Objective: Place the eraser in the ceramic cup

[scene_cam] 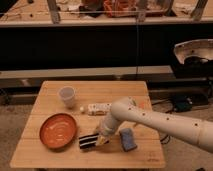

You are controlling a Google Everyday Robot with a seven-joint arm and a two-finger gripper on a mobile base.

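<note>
The eraser (87, 142) is gripped at its right end by the gripper (103, 137), low on the wooden table (125, 90).

The fingers are seen drawn together on the black striped block, which lies flat near the table's front edge, just right of the orange bowl (58, 131). The white arm (160, 120) is stretched in from the right and bent down to the block. A blue-grey pad (128, 139) is found just beside the gripper on its right. The ceramic cup (67, 96) is set upright toward the table's back left, well apart from the eraser. A white elongated device (99, 108) is laid between cup and gripper.
</note>
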